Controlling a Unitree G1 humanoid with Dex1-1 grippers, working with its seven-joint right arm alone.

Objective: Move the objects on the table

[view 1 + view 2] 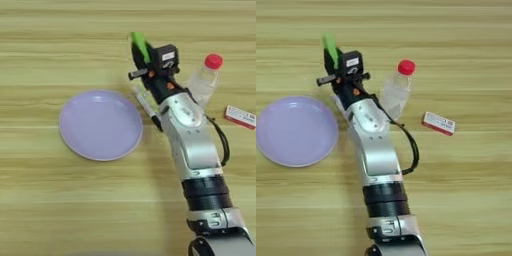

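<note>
Currently, item by item:

Small bright green rectangular block (140, 45): sitting at the tip of the gripper (141, 52), apparently being pinched between the two black fingers; it is lifted clear of the surface (50, 200).

Slim white marker pen with a black cap (146, 106): lying on the light wooden surface just beside the round lilac plate (100, 125), partly under the silver forearm (192, 145).

Clear plastic bottle with a red cap (397, 87): lying just right of the wrist.

Small red-and-white box (438, 123): resting well right of the arm.

Risk, as judged: the forearm is crowding pen and bottle; a sideways sweep could be rolling either away, and a shallow pinch could be dropping the block.
</note>
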